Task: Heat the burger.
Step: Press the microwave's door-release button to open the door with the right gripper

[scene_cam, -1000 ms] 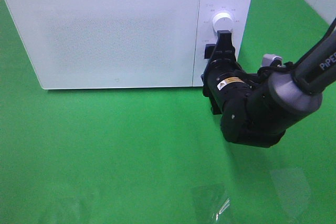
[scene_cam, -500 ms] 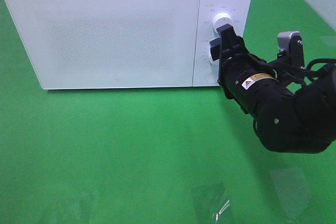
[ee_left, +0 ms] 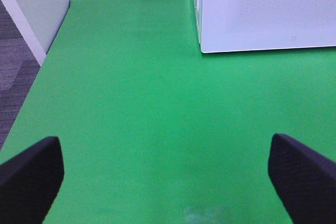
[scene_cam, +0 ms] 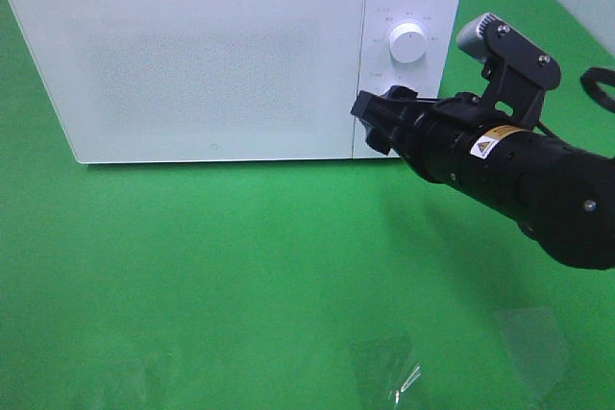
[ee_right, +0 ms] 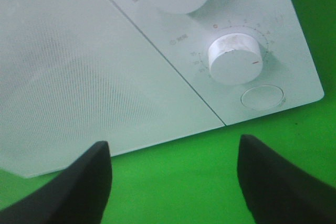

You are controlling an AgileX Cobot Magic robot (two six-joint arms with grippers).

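Note:
The burger is not in view. The white microwave (scene_cam: 211, 55) stands at the back with its door shut. My right gripper (scene_cam: 377, 122) is in front of the lower part of the control panel, by the door seam, below the upper knob (scene_cam: 407, 45). In the right wrist view my right gripper (ee_right: 173, 142) is open and empty, its fingers apart in front of the lower knob (ee_right: 234, 59) and the round button (ee_right: 262, 97). My left gripper (ee_left: 165, 145) is open and empty over the green mat, short of the microwave's left corner (ee_left: 262, 9).
The green mat (scene_cam: 240, 266) covers the table in front of the microwave. The table's left edge and a grey floor (ee_left: 16, 72) show in the left wrist view. A pale wall stands at the back right.
My right gripper has turned at the wrist and come off the knobs, moving down and left to the lower panel by the door seam. The microwave has not moved.

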